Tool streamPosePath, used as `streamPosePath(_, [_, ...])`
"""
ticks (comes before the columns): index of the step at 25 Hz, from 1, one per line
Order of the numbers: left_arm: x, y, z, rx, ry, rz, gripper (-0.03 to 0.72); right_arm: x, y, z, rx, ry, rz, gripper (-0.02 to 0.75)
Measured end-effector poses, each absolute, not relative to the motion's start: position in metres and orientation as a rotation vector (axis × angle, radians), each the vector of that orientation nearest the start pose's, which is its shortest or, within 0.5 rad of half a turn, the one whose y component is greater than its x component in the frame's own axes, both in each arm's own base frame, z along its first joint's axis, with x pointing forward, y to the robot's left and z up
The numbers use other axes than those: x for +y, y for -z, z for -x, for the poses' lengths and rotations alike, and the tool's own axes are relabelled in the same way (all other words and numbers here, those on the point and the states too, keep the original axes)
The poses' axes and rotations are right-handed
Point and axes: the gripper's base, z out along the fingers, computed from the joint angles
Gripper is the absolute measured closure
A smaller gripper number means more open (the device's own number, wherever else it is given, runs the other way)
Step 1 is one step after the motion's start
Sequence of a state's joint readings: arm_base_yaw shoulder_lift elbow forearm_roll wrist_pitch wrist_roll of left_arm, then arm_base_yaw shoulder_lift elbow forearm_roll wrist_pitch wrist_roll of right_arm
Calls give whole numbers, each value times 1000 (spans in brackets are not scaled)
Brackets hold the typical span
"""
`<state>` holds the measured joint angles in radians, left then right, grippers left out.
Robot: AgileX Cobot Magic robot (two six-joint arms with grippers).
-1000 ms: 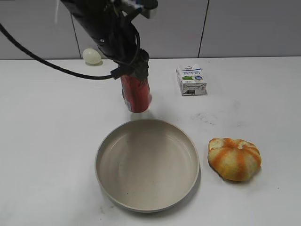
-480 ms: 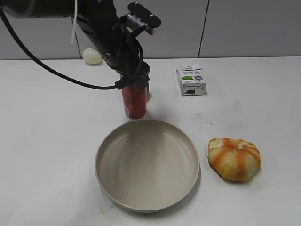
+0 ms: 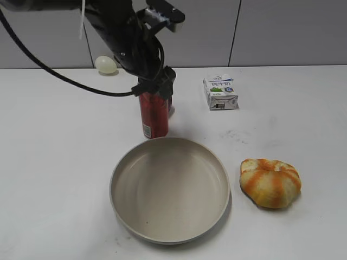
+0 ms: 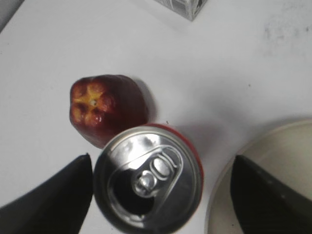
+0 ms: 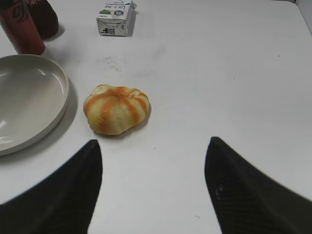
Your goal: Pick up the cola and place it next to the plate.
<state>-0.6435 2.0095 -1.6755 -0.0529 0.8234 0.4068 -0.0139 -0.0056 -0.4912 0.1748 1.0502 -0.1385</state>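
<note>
Since a second ago, the cola [image 3: 154, 115] has gone from tilted in my grasp to standing upright on the white table [image 3: 54, 162], just behind the far rim of the plate [image 3: 169, 188]. My left gripper [image 3: 154, 89] sits over the top of the can. From my left wrist camera I look straight down on the can's silver lid [image 4: 148, 178]; my two dark fingers [image 4: 48, 200] stand out to either side of it with table showing between them and the can, so the gripper has let go and is spread wide. A dark red fruit [image 4: 107, 109] rests just behind the can, close to touching it. The plate's beige rim [image 4: 219, 195] curves in beside the can, near but apart.

My right gripper [image 5: 153, 190] is spread apart and holds nothing, well above bare table. Ahead of it lies a round orange-and-cream bun [image 5: 117, 108], just right of the plate. A small milk carton [image 3: 220, 92] stands farther back, and a pale egg [image 3: 105, 64] lies near the wall.
</note>
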Motion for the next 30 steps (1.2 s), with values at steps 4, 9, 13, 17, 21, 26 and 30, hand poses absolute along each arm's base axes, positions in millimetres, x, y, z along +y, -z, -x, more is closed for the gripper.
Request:
streamPosePath(4, [-264, -284, -359, 2298, 180, -1217, 18, 14, -277, 5, 2022, -113, 133, 206])
streamPosePath(9, [-224, -342, -363, 2312, 177, -1057, 27, 14, -277, 5, 2022, -113, 133, 206])
streamPosePath(13, [-163, -363, -369, 2447, 99, -851, 43, 14, -277, 5, 2022, -113, 133, 206])
streamPosePath(17, [-101, -367, -377, 2577, 44, -549, 80, 14, -277, 5, 2022, -113, 133, 206])
streamPosePath(21, [-52, -370, -365, 2631, 20, -353, 99, 14, -277, 5, 2021, -113, 133, 206])
streamPosePath(26, [-25, -363, -327, 2699, 5, -264, 104, 14, -277, 5, 2021, -113, 133, 206])
streamPosePath(30, [-21, -353, -282, 2748, 17, -260, 103, 14, -277, 5, 2021, -113, 133, 206])
